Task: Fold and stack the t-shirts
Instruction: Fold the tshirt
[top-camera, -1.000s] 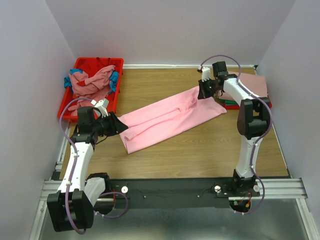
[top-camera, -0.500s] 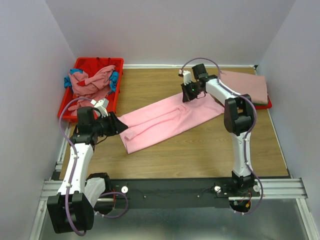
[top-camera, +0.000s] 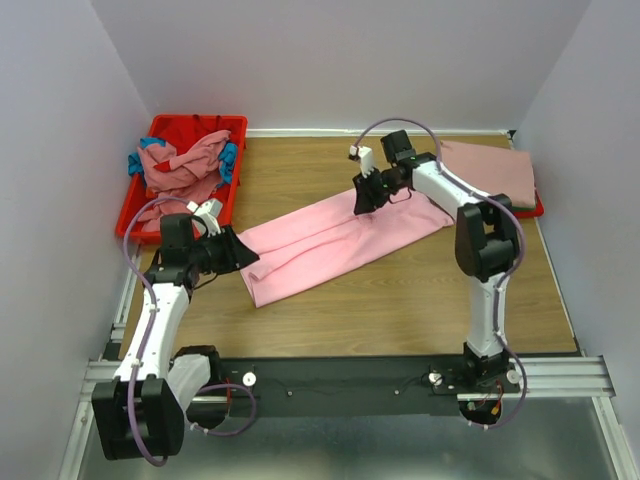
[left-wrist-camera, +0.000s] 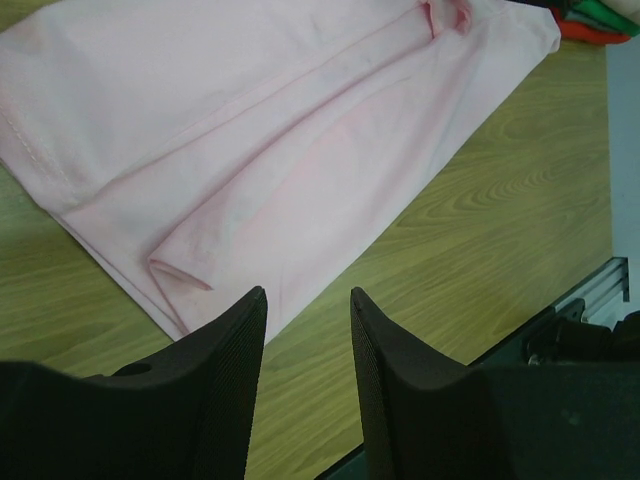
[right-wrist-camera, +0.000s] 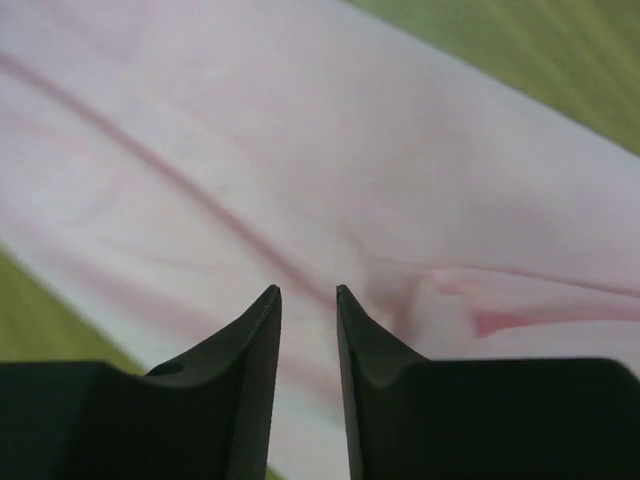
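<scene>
Top external: long, soft pink t-shirt (top-camera: 340, 235)

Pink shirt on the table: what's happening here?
The pink t-shirt lies on the table, folded lengthwise into a long diagonal strip. The right tool hovers over its middle, jaws slightly apart, gripping nothing. The left tool sits open by the near end, also empty. A folded stack waits at far right; unfolded shirts lie in the red bin at far left.

Soft even light, blurry wrist close-ups
</scene>
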